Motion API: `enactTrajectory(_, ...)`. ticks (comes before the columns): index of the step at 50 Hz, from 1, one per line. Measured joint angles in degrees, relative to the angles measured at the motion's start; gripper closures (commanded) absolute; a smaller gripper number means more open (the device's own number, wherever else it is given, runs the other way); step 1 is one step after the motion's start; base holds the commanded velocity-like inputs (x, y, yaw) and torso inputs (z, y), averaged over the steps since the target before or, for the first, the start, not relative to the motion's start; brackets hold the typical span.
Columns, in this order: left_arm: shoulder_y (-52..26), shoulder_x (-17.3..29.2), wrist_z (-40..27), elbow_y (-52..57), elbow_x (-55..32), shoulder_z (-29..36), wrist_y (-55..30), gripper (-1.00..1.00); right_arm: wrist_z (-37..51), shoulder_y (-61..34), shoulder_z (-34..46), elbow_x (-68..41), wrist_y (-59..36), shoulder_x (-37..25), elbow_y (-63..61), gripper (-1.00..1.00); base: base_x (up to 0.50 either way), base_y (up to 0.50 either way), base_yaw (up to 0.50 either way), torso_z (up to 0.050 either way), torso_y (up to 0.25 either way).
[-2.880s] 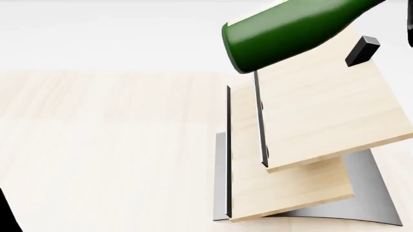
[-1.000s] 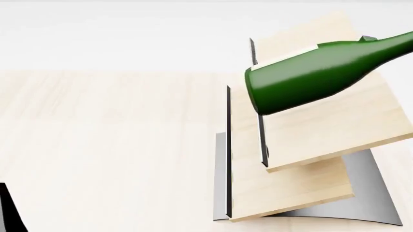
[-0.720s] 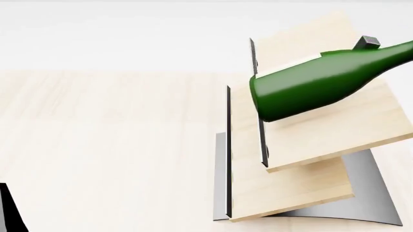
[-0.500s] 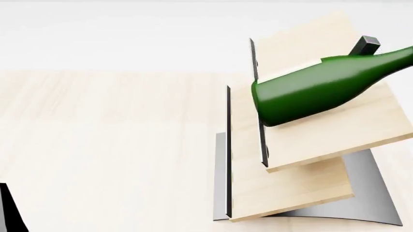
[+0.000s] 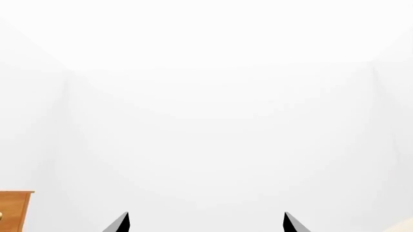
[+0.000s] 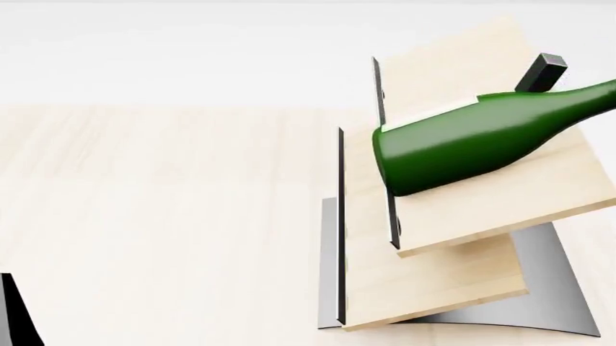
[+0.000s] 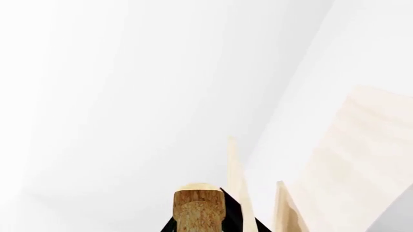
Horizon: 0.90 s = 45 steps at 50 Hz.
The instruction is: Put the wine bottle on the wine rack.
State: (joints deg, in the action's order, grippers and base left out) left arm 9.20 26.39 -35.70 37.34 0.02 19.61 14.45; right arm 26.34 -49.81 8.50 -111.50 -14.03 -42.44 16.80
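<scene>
The wine bottle (image 6: 462,144), dark green, lies slanted across the upper board of the wine rack (image 6: 481,209), just below the black peg (image 6: 541,72). Its base hangs over the board's dark edge strip and its neck runs out of the head view to the right. I cannot tell whether it touches the board. In the right wrist view its tan cork (image 7: 197,208) sits between the dark jaws of my right gripper (image 7: 200,226), which is shut on the bottle. The rack's boards (image 7: 348,169) rise beside it. My left gripper (image 5: 205,223) is open on nothing, facing a white wall.
The rack's curved grey metal base (image 6: 549,288) stands on the pale wooden tabletop (image 6: 164,216). A dark part of my left arm (image 6: 14,310) shows at the table's near left. A corner of an orange-brown cabinet (image 5: 14,210) appears in the left wrist view.
The bottle has come down and to the right, from above the rack to low over the upper board below the peg. A dark part of my left arm still shows at the lower left.
</scene>
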Motion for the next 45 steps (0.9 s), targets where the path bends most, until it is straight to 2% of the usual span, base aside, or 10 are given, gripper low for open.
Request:
enactTrajectory(30,-0.2,0.2,-0.3,-0.1,-0.1,0.2,0.0,-1.00,-3.2,0.5,-0.3,0.0,-0.2,0.2,1.5,1.00,0.00,0.00,0.00,0.000,0.000)
enactTrajectory(31,-0.2,0.2,-0.3,-0.1,-0.1,0.2,0.0,-1.00,-3.2,0.5,-0.3,0.1,-0.2,0.2,1.4,-1.00,0.00,0.00,0.00,0.000,0.000)
enactTrajectory(45,-0.1,0.3,-0.4,-0.1,-0.1,0.3,0.1,-1.00,-3.4,1.1,-0.7,1.4,-0.1,-0.1,0.9,-1.00,0.00,0.00,0.00,0.000,0.000)
